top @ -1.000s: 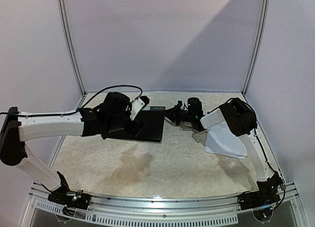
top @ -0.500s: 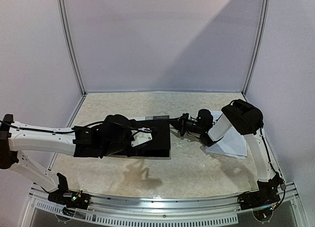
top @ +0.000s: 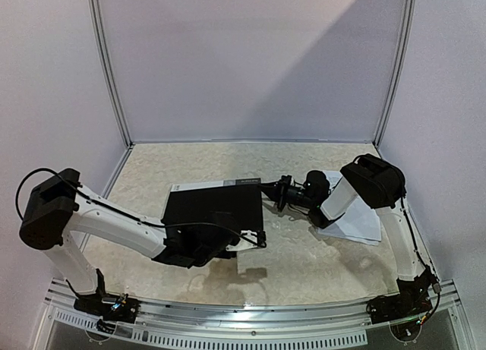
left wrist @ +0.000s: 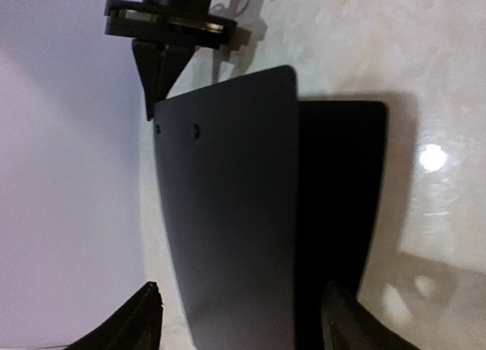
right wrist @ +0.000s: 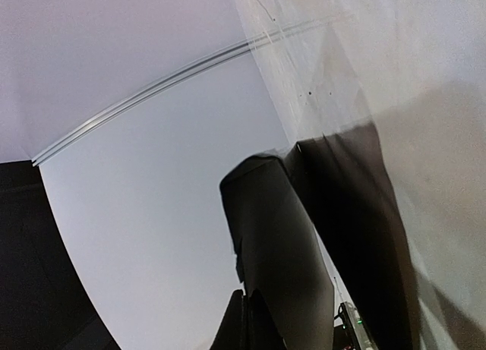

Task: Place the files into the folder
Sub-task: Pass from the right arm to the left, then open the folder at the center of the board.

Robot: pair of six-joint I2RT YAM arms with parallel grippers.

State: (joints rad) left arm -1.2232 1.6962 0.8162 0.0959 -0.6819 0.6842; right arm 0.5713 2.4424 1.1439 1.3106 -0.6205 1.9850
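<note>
Right pincer pressed together on the far right corner of a black folder, reaching in from the right, low over the table. In the wrist views the gripped cover appears lifted slightly along that side, with a dark shadow beside it.

The left pincer is spread wide at the folder's near right corner, one finger on each side of the near edge. Whether it touches the cover cannot be told.

The folder lies a little left of centre, its long edges running roughly left to right, with a thin white label along the far edge. The papers lie flat on the table to the right, under the right forearm, apart from the folder and partly hidden by the arm.

Bare marbled tabletop stretches from the folder's far edge to the back wall, and a narrower strip runs along its left edge. The left forearm crosses the table left of the folder and the folder's near left part.
</note>
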